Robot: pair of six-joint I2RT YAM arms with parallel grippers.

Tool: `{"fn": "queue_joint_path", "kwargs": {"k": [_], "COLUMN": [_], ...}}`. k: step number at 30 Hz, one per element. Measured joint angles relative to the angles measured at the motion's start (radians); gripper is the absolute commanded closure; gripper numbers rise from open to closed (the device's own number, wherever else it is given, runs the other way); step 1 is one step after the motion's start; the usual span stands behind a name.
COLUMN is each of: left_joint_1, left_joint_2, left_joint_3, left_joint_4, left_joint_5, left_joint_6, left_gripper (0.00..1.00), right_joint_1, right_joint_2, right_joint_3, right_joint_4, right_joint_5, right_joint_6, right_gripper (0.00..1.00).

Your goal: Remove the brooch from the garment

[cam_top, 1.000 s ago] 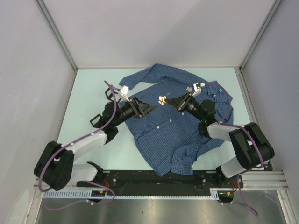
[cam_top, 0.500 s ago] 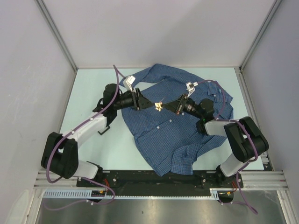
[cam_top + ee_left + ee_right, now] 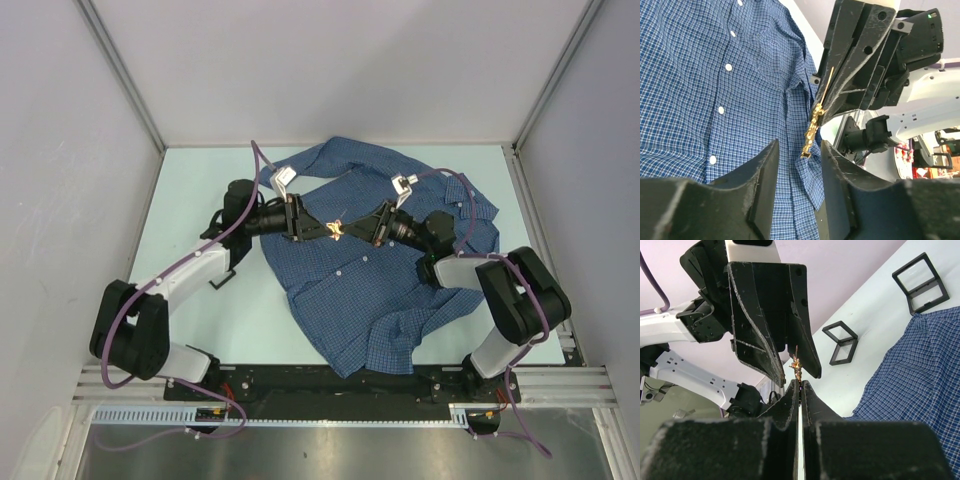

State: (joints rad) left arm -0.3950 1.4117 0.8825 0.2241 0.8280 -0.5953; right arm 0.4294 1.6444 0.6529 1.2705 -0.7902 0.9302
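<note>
The blue checked shirt [image 3: 370, 270] lies spread on the table and also shows in the left wrist view [image 3: 700, 100]. The small gold brooch [image 3: 336, 229] is held in the air above the shirt. My right gripper [image 3: 348, 229] is shut on the brooch [image 3: 798, 367], which sticks out past its fingertips. My left gripper [image 3: 322, 229] is open, its two fingers on either side of the free end of the brooch [image 3: 813, 127] without touching it. The two grippers face each other tip to tip over the shirt's chest.
Two black open frame stands [image 3: 841, 341] lie on the pale green table [image 3: 190, 190] left of the shirt. Grey walls enclose the table on three sides. The black rail [image 3: 330, 380] runs along the near edge.
The right gripper moved toward the left one over the shirt. The right gripper carried the brooch left and down; the left gripper's open fingers now bracket the brooch.
</note>
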Motion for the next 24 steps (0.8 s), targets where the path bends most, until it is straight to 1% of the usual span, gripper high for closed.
{"fn": "queue_joint_path", "kwargs": {"k": [4,6,8,12,15,18,24], "left_joint_1": [0.000,0.000,0.000,0.000,0.001,0.003,0.006], "left_joint_2": [0.000,0.000,0.000,0.000,0.000,0.000,-0.001], "left_joint_3": [0.000,0.000,0.000,0.000,0.000,0.000,0.000], "left_joint_4": [0.008,0.013,0.017,0.022,0.019,0.018,0.013], "left_joint_5": [0.012,0.014,0.015,0.017,0.020,0.024,0.024], "left_joint_6": [-0.007,-0.008,-0.010,-0.015,-0.016,-0.016,-0.016], "left_gripper": [0.63,0.68,0.69,0.69,0.65,0.64,0.67], "right_joint_1": [0.004,0.006,0.008,0.012,0.012,0.012,0.012], "right_joint_2": [0.002,0.002,0.004,0.009,0.014,0.016,0.017], "right_joint_3": [0.000,0.002,0.008,0.015,0.017,0.017,0.017], "right_joint_4": [0.002,0.004,0.006,0.008,0.010,0.012,0.022], "right_joint_5": [-0.006,-0.011,-0.013,-0.024,-0.031,-0.032,-0.039], "right_joint_6": [0.000,0.001,0.001,0.001,0.003,0.004,0.010], "right_gripper": [1.00,1.00,1.00,1.00,1.00,1.00,1.00]}}
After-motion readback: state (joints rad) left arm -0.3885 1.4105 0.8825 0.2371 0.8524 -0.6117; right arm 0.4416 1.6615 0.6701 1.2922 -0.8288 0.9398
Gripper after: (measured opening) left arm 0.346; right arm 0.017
